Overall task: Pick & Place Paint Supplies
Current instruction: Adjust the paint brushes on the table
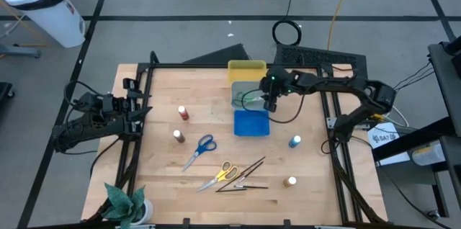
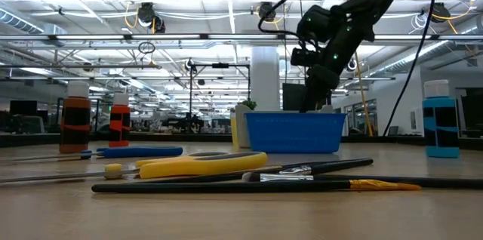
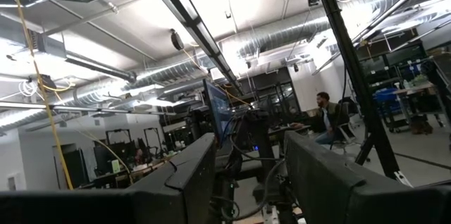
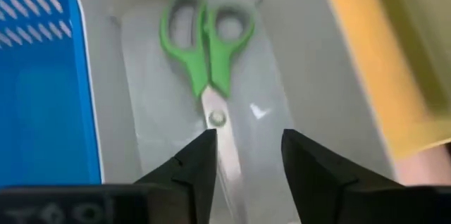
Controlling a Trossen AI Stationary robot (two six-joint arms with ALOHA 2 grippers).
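The green-handled scissors (image 4: 208,48) lie flat on the floor of the grey tray (image 4: 303,62), also in the high view (image 1: 248,98). My right gripper (image 4: 246,139) hangs open above that tray, one finger on each side of the blades, apart from them. On the wood lie the blue scissors (image 1: 201,148), the yellow scissors (image 1: 220,175) and thin dark brushes (image 1: 245,175). The red (image 1: 184,113), brown (image 1: 178,136), blue (image 1: 294,142) and whitish (image 1: 290,181) bottles stand upright. My left gripper (image 1: 137,103) waits open at the table's left edge.
The grey tray sits between the yellow tray (image 1: 246,69) on its far side and the blue tray (image 1: 251,123) on its near side. A green plant (image 1: 126,204) stands at the near left corner. A dark frame (image 1: 137,135) runs along the table's edges.
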